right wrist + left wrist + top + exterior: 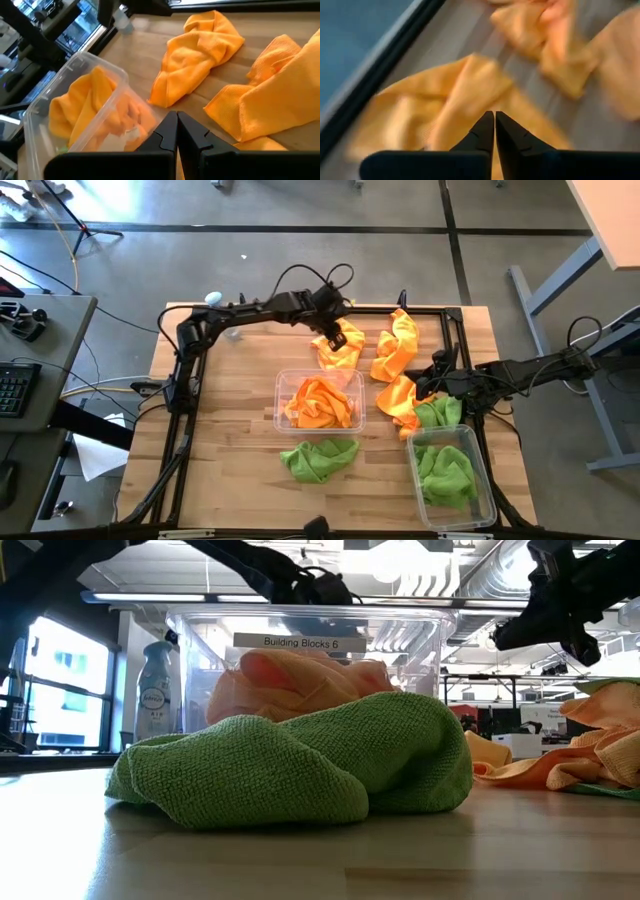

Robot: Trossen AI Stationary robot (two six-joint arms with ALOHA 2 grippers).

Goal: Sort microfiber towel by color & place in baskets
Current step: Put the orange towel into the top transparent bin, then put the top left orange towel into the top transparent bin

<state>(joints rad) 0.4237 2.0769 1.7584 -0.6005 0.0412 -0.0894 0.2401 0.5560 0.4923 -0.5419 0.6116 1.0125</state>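
Note:
My left gripper (340, 335) is shut at the far middle of the table, in the air above a crumpled orange towel (338, 352). A clear basket (283, 385) at the table's middle holds orange towels (320, 402). A second basket (484, 480) at the near right holds green towels (447, 472). One green towel (318, 460) lies on the table in front of the middle basket. Two more orange towels (396, 345) (398, 395) and a green one (440, 413) lie at the right. My right gripper (176, 114) hangs shut over them, touching nothing. My left gripper comes down slanting from the table's left over the orange towel (470, 85). The shut fingertips (485, 125) hang clear of it. The towel (200, 50) spreads out on the table below.
A black frame rail (300, 308) runs along the table's far edge, with a small bottle (213, 298) at its left. The wood to the left of the middle basket (230, 410) carries nothing. In the low view the green towel (300, 765) lies in front of the basket (200, 640).

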